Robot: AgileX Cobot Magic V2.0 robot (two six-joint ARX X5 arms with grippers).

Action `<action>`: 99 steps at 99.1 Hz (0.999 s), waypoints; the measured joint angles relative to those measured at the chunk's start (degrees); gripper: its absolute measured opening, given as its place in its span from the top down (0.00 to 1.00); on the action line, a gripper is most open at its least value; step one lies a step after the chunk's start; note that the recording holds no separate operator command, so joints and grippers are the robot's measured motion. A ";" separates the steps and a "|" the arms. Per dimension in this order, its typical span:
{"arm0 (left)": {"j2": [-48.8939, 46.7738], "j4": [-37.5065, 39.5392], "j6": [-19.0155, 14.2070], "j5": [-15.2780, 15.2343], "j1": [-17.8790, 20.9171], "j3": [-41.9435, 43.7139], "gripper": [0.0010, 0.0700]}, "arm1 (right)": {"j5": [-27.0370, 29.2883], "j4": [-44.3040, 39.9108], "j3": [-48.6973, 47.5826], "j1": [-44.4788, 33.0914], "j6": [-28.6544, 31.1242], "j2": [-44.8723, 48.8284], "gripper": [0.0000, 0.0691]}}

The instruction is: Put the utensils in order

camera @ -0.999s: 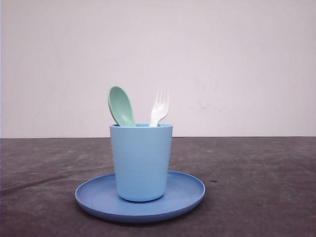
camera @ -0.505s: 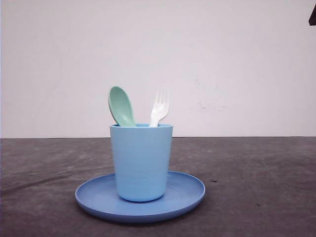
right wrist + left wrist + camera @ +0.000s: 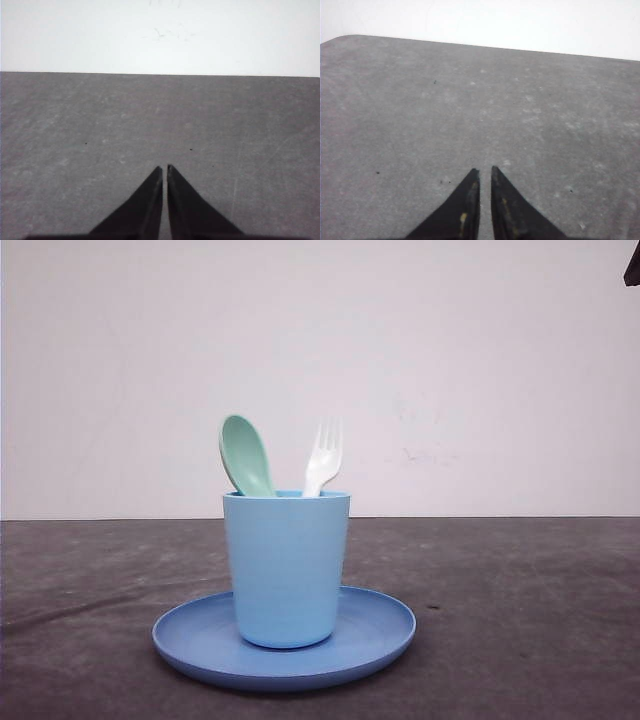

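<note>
A mint-green spoon (image 3: 245,455) and a white fork (image 3: 323,458) stand upright in a light blue cup (image 3: 286,567), bowl and tines up. The cup rests on a round blue plate (image 3: 380,635) at the middle of the dark table. My left gripper (image 3: 484,171) is shut over bare grey tabletop, with nothing between its fingers. My right gripper (image 3: 164,168) is likewise shut above bare table, holding nothing. A dark bit of an arm (image 3: 633,270) pokes in at the top right corner of the front view.
The dark grey table (image 3: 520,620) stretches to both sides of the plate. A white wall (image 3: 450,360) rises behind the table's far edge. A rounded table corner (image 3: 342,40) lies ahead of the left gripper.
A dark bit of arm has come into the top right corner of the front view. Cup, plate, spoon and fork have not moved.
</note>
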 joint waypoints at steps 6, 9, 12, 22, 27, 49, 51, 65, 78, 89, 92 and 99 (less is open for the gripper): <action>0.00 0.00 0.00 0.00 0.00 0.00 0.99 | 0.46 0.02 -0.04 -0.26 -0.02 -0.28 0.98; 0.00 0.00 0.00 0.00 0.00 0.00 0.99 | 1.64 0.13 -0.39 -0.61 -0.20 -1.01 0.98; 0.00 0.00 0.00 0.00 0.00 0.00 0.99 | 2.99 0.22 -1.09 -1.01 -0.37 -2.34 0.98; 0.00 0.00 0.00 0.00 0.00 0.00 0.99 | 4.46 -0.33 -4.57 -2.69 -0.61 -9.44 0.98; 0.00 0.00 0.00 0.00 0.00 0.00 0.99 | 4.42 -0.22 -7.61 -3.82 -0.68 -14.14 0.98; 0.00 0.00 -0.02 0.00 0.00 0.00 0.99 | 4.07 -2.23 -24.33 -7.50 -0.83 -33.09 0.98; 0.00 0.00 -0.02 0.00 0.00 0.00 0.99 | 3.67 -2.38 -25.90 -7.56 -0.83 -34.71 0.98; 0.00 0.00 -0.02 0.00 0.00 0.00 0.99 | -0.87 -2.43 -34.64 -7.56 -0.83 -44.00 0.98; 0.00 0.00 -0.02 0.00 0.00 0.00 0.99 | -3.85 -1.03 -39.87 -7.48 -0.83 -47.67 0.98; 0.00 0.00 -0.02 0.00 0.00 0.00 0.99 | -4.00 0.63 -42.40 -7.50 -0.70 -47.56 0.98; 0.00 0.00 -0.02 0.00 0.00 0.00 0.99 | -4.00 1.44 -42.95 -7.50 -0.55 -47.54 0.98; 0.00 0.00 -0.02 0.00 0.00 0.00 0.99 | -3.96 2.21 -43.25 -7.50 -0.35 -47.54 0.98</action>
